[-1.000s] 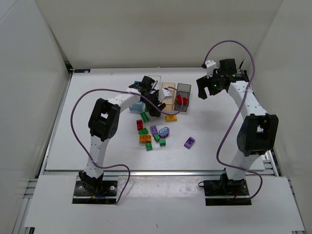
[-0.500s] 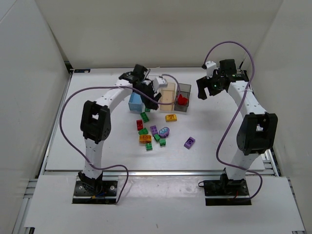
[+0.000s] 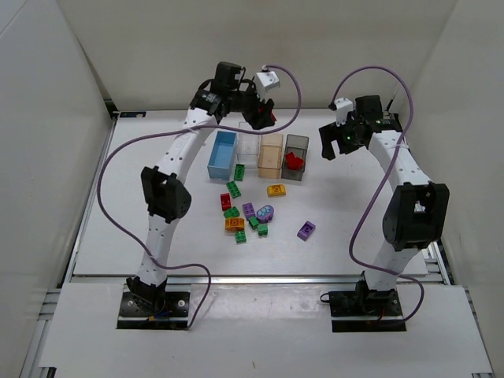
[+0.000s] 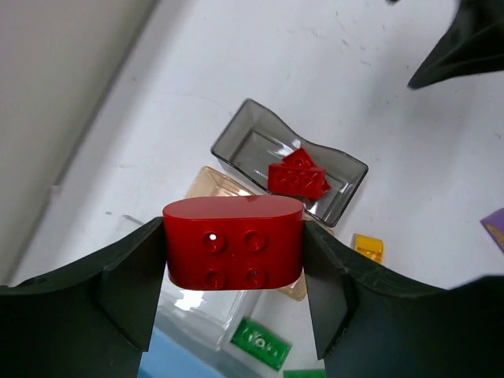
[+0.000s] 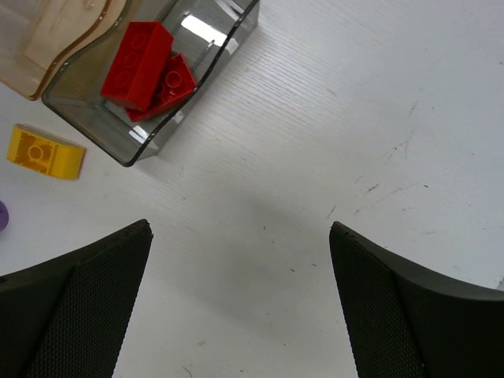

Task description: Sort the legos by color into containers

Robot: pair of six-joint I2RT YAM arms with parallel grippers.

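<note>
My left gripper [image 3: 264,118] is shut on a red rounded brick [image 4: 233,240] and holds it high above the back of the bins. Four bins stand in a row: light blue [image 3: 223,154], clear [image 3: 247,151], peach-tan [image 3: 271,155] and smoky dark grey [image 3: 298,144]. The grey bin [image 4: 253,118] holds red bricks [image 4: 298,175], which also show in the right wrist view [image 5: 146,67]. My right gripper [image 3: 332,143] is open and empty, above bare table right of the grey bin [image 5: 142,150].
Loose bricks lie in front of the bins: a yellow one [image 3: 276,190], green ones [image 3: 233,189], a red one [image 3: 225,201], an orange one [image 3: 235,224], purple ones [image 3: 265,212] and a lone purple one [image 3: 306,230]. White walls enclose the table.
My left arm has risen from low over the bins and swung back and up, carrying the red brick. The right arm has not moved.
</note>
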